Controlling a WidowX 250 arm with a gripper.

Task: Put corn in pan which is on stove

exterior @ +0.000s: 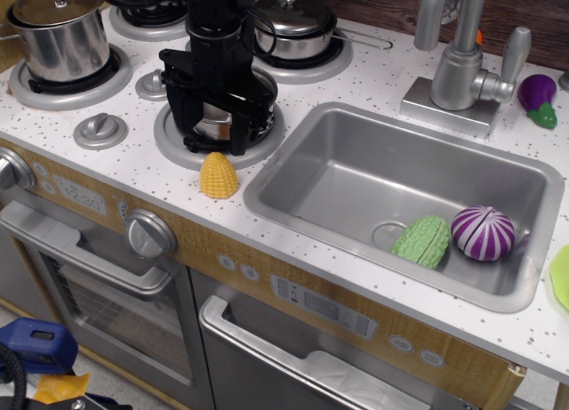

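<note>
One step is hardly begun, I am judging: the corn is lying on the stove beside the front burner, while the gripper is hanging empty, fingers apart, around the pan there.

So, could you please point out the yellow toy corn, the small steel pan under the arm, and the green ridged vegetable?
Yellow plastic toy corn (219, 175): main view, middle of its kerneled side.
Small shiny steel pan (213, 125): main view, wall visible between the fingers.
Green ridged toy vegetable (422, 241): main view, centre of its body.
</note>
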